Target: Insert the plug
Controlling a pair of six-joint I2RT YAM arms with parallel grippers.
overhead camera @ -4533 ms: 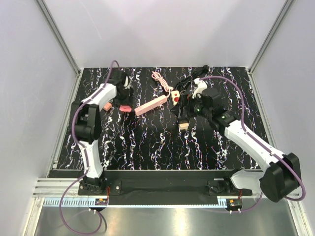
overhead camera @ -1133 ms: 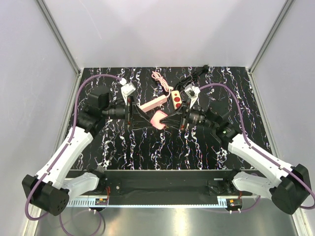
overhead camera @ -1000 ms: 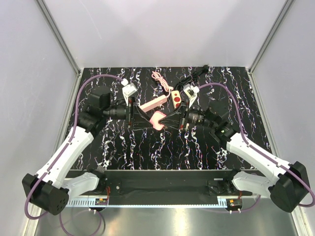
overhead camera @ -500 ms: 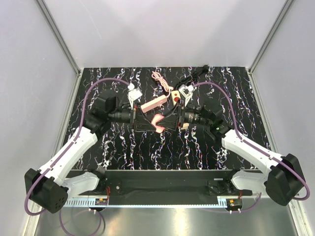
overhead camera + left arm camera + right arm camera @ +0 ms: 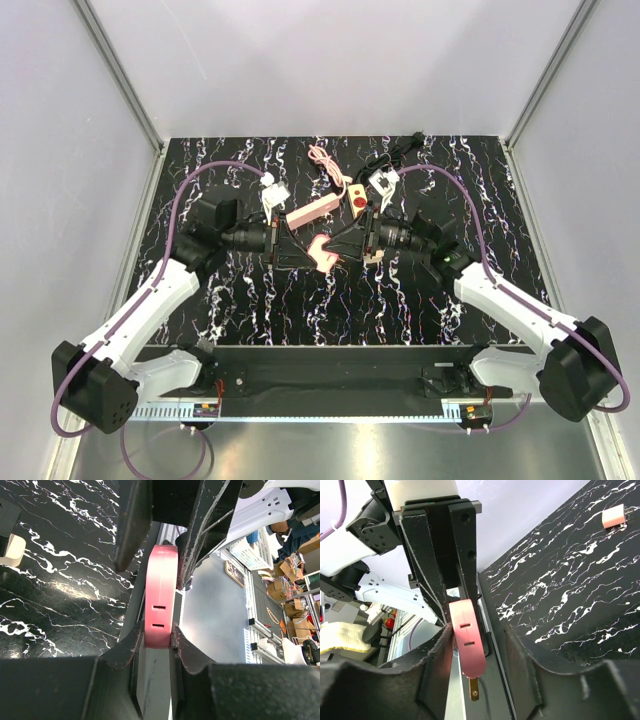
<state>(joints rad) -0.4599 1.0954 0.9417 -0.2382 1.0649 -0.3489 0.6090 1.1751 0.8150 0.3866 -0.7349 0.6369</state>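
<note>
Item: pink plastic plug (image 5: 161,595), pinched in your left gripper (image 5: 158,637); right gripper (image 5: 480,660) stands spread around it. Risk: pulling away, a finger may drag it askew.

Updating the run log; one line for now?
left gripper: shut on pink plug | right gripper: open, flanking it | pink plug: airborne, not inserted

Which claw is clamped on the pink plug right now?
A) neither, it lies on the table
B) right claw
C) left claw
C: the left claw pinches the pink plug on both sides, while the right claw stands open with a gap beside it.
</note>
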